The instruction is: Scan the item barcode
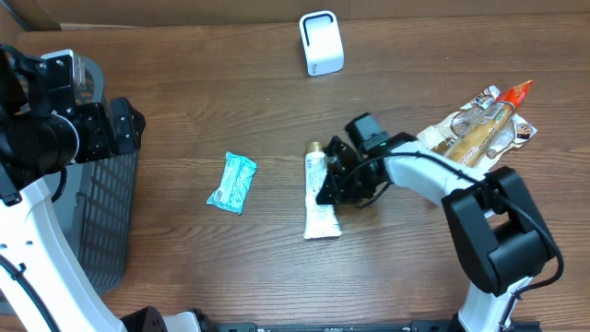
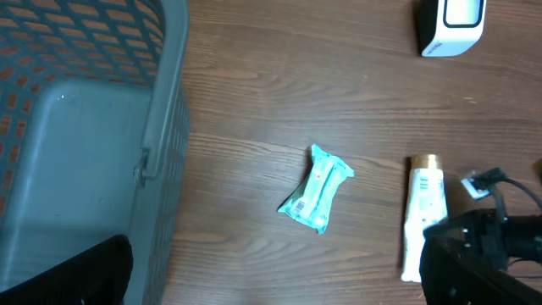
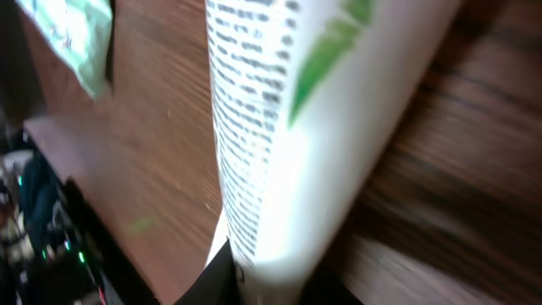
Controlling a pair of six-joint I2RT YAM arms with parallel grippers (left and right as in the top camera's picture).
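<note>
The white tube [image 1: 318,219] lies flat on the wooden surface [image 1: 184,83], near the middle. Its gold cap [image 1: 314,148] points away from the robot. Its flat end points back at the robot. So its long side runs from near to far.

The right fingers [image 1: 330,184] are at the tube. They reach it from its right side, across the long side. In the right wrist view the tube [image 3: 279,127] fills the picture. It has rows of tiny print and a green mark on it. I cannot tell if the fingers are clamped on the tube or only close around it. I see no barcode from here.

The white scanner [image 1: 321,43] stands far past the cap end, almost in a straight line with the tube. I think the next move is to open the right fingers and close them again at the tube. Then it must be turned until the barcode faces the scanner.

Of the 2 arms, the right is much nearer. The left fingers [image 1: 125,124] are spread apart and hold nothing. They hang over the grey basket [image 1: 101,212], well apart from the tube.

A teal packet [image 1: 232,183] lies between the basket and the tube. A pile of snack packs [image 1: 479,129] sits off to the right.
</note>
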